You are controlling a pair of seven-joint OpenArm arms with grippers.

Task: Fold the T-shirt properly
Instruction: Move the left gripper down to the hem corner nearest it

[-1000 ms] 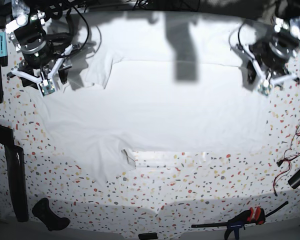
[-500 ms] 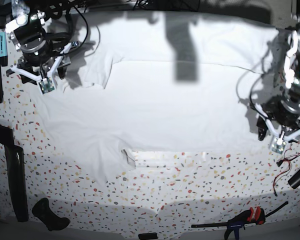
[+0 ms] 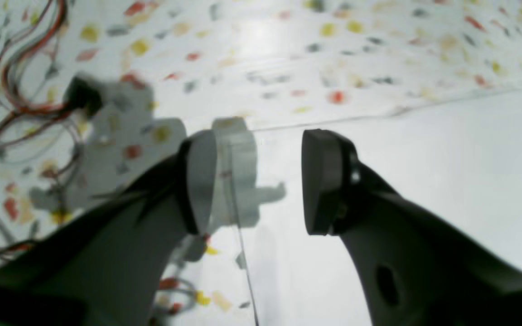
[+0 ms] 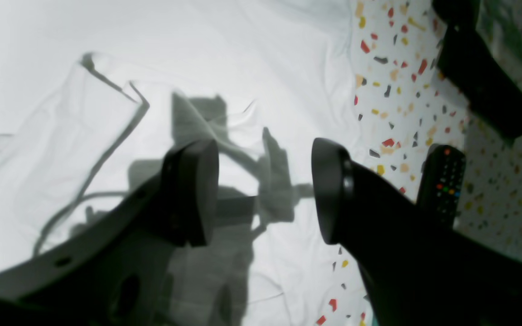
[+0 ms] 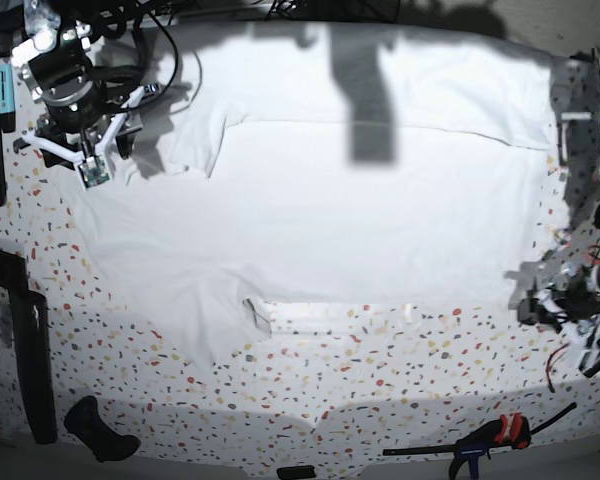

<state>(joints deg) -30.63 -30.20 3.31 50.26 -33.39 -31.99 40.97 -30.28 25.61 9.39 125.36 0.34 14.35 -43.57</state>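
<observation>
T-shirt (image 5: 320,200) lies flat; both hands released, left hand (image 3: 252,181) straddling its corner edge.

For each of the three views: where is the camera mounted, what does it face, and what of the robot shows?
Base: overhead, facing down on the T-shirt spread over the terrazzo tabletop; both arms show.
Left wrist: behind the open left tool, looking at the shirt's corner.
Right wrist: behind the open right tool, over a sleeve, beside the remote control.
Shared: base and right wrist both show the remote.
</observation>
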